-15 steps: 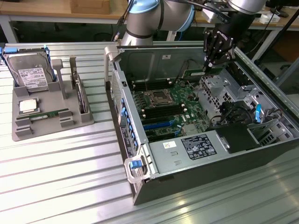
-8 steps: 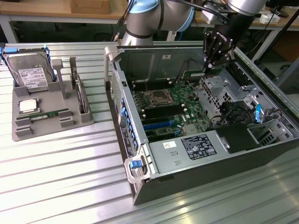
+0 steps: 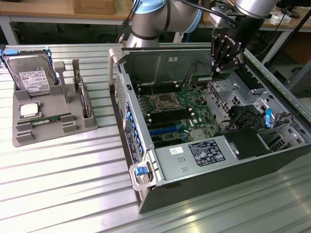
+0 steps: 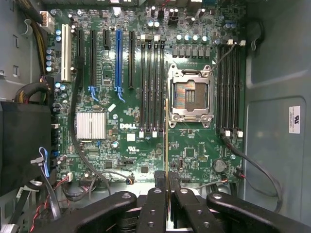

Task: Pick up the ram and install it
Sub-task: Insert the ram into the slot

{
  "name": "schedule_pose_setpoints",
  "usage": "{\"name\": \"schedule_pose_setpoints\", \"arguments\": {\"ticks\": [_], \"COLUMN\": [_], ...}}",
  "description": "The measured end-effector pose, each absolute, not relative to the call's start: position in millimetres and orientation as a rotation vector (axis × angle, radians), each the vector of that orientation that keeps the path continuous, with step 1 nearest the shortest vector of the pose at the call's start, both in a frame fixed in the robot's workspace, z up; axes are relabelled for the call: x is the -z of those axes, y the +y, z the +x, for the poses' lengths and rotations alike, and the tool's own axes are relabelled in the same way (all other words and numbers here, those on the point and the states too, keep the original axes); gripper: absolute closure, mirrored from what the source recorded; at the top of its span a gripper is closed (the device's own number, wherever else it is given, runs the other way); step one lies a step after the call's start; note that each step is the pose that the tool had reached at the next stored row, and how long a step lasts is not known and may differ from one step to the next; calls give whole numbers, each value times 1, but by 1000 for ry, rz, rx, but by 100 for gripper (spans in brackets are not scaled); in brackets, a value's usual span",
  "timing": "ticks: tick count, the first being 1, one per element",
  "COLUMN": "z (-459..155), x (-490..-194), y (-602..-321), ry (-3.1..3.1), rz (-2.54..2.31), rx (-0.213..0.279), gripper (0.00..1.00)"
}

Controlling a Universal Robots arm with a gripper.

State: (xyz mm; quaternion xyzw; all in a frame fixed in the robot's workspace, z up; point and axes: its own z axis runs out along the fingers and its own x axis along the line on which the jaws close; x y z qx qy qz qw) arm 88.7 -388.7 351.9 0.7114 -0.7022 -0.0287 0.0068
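Note:
My gripper [image 3: 219, 71] hangs over the open computer case [image 3: 204, 160], shut on the ram [image 3: 201, 77], a thin green stick held near the case's back wall. The wrist view looks down the ram [image 4: 166, 141] edge-on, as a narrow line running out from between the black fingers [image 4: 154, 204] of the gripper [image 4: 167, 188]. The stick hovers above the motherboard [image 4: 121, 141], between a bank of black memory slots [image 4: 151, 82] and the CPU socket [image 4: 191, 97]. It is apart from the board, not seated in any slot.
More black slots [image 4: 228, 82] lie on the socket's other side. At the exterior view's left, a grey tray [image 3: 53, 133] holds a hard drive [image 3: 31, 77], a silver CPU chip [image 3: 29, 110] and a green stick [image 3: 51, 119]. Cables [image 4: 252, 165] and a power supply [image 3: 204, 153] crowd the case.

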Motion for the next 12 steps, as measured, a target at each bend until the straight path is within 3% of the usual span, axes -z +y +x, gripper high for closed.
{"name": "schedule_pose_setpoints", "arguments": {"ticks": [12], "z": [89], "x": [-344], "y": [-390], "ry": [-2197], "rz": [2226], "rx": [90], "gripper": [87]}}
